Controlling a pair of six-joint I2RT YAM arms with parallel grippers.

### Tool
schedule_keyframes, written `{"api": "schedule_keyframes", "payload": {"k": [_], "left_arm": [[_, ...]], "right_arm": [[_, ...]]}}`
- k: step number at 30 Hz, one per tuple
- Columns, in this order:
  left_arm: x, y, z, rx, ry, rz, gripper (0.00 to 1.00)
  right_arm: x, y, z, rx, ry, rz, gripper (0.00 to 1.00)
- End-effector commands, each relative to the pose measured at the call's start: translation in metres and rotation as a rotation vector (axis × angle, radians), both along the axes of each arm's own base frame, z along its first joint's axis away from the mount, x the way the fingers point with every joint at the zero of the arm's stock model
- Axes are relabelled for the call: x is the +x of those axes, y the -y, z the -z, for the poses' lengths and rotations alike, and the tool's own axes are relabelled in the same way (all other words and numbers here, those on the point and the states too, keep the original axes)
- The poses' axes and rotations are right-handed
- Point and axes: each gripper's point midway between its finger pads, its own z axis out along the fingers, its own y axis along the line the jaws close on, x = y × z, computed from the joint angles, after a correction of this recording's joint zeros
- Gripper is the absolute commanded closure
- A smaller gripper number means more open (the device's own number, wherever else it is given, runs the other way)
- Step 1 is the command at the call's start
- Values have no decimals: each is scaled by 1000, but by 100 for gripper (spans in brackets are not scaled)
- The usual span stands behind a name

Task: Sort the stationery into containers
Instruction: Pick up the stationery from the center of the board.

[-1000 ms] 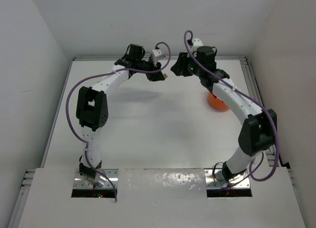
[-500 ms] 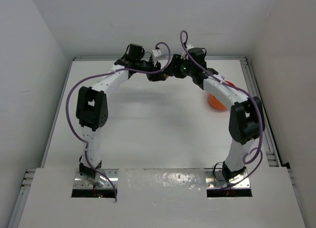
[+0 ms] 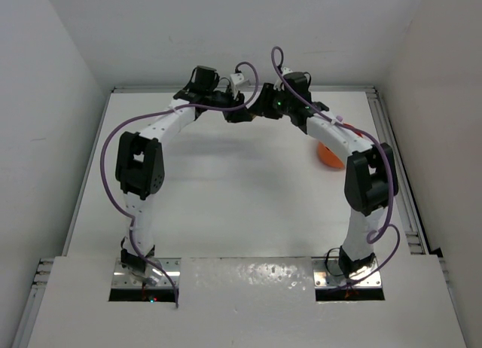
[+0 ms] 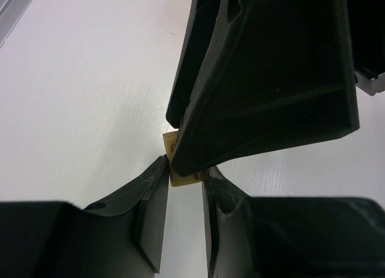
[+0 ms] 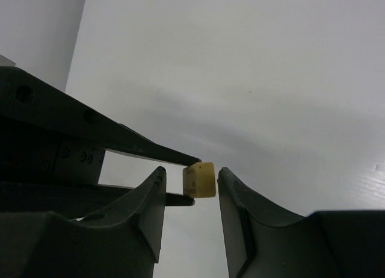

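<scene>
My left gripper (image 4: 185, 168) is shut on a small beige block (image 4: 182, 180), held above the table at the far middle. In the right wrist view the same block (image 5: 199, 180) sits between the fingers of my right gripper (image 5: 191, 174), which stands open around it with a thin gap on each side. The left fingers (image 5: 150, 150) pinch the block from the left. From above, the left gripper (image 3: 244, 115) and the right gripper (image 3: 260, 111) meet tip to tip, and the block is hidden there. The orange tub (image 3: 329, 159) stands at the right, partly under my right arm.
White walls close the table at the back and both sides. A metal rail (image 3: 385, 137) runs along the table's right edge. No other stationery shows in these views.
My right arm has swung left a short way to the left gripper. Its jaws have narrowed around the beige block. The left arm has stayed still.
</scene>
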Motion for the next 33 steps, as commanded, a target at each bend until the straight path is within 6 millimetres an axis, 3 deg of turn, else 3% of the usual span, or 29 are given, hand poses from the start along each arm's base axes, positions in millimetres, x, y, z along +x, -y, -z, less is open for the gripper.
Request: {"api": "schedule_keyframes", "payload": {"k": [1, 9, 14, 19, 20, 21, 22, 23, 25, 27, 33], "left_arm": [[3, -4, -41, -57, 99, 4, 100], [5, -6, -42, -64, 94, -5, 100], [5, -5, -43, -70, 93, -6, 100], [9, -6, -42, -65, 93, -24, 100], [10, -7, -40, -59, 91, -32, 96], [9, -7, -38, -57, 83, -37, 48], [9, -7, -37, -55, 79, -40, 6], [7, -8, -34, -51, 64, -37, 0], [3, -9, -31, -41, 54, -26, 0], [0, -11, -31, -26, 52, -17, 0], [4, -32, -24, 22, 30, -66, 0]], "right_arm": [[2, -1, 1, -37, -2, -3, 61], [0, -3, 4, -31, -7, -23, 64], [-2, -13, -5, 15, 15, -67, 94], [-4, -7, -20, 37, 71, -57, 100], [-3, -4, -22, 22, 90, -53, 100], [-3, 0, -23, 13, 100, -48, 100], [-2, 6, -24, 0, 108, -37, 100], [-1, 13, -33, -36, 152, -35, 100], [-2, 33, -38, -111, 159, -22, 100], [0, 64, -59, -254, 250, -2, 100], [-18, 187, -89, -696, 307, 132, 100]]}}
